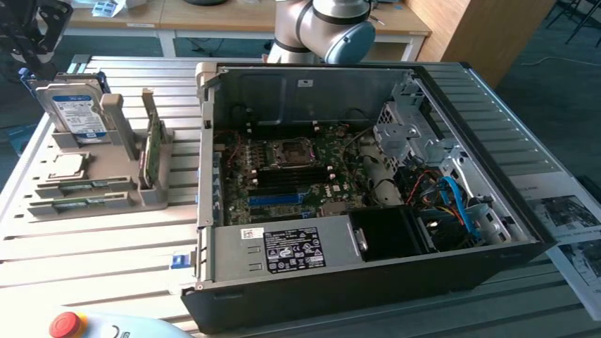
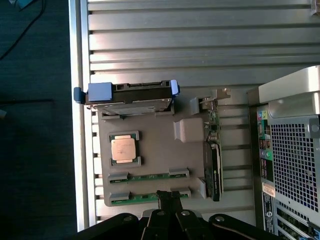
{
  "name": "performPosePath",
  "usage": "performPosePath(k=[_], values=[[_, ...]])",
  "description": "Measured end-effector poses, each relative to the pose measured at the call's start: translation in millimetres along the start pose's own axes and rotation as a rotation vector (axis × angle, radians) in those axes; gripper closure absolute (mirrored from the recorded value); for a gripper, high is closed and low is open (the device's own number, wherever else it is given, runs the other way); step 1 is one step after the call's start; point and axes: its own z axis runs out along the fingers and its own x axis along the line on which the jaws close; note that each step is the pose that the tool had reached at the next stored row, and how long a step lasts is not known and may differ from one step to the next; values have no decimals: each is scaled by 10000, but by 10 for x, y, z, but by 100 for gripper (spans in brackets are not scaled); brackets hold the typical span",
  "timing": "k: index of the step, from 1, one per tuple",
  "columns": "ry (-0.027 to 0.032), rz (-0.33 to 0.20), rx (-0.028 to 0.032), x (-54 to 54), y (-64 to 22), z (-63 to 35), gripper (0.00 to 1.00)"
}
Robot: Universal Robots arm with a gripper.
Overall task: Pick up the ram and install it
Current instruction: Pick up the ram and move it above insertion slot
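Observation:
Two ram sticks lie edge-up in slots of a grey holder [image 1: 141, 201] on the slatted table, at the exterior view's left: one [image 1: 83, 185] [image 2: 149, 176] and one nearer the holder's edge [image 1: 80, 205] [image 2: 131, 199]. My gripper [image 2: 170, 196] is shut, holds nothing, and hangs above the holder without touching it. The open computer case [image 1: 526, 232] lies beside the holder, with the motherboard [image 1: 329, 186] and its dark and blue memory slots [image 1: 281, 189] exposed.
The holder also carries an upright silver hard drive [image 1: 75, 109] [image 2: 131, 95], a square processor [image 1: 66, 166] [image 2: 123, 149] and a green card standing on edge [image 1: 152, 151] [image 2: 214, 165]. The arm's joint [image 1: 329, 28] stands behind the case. A red stop button [image 1: 66, 324] sits at the front.

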Motion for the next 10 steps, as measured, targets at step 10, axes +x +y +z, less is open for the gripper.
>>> performPosePath(k=[10], values=[[0,-4,0,0,0,0,90]])
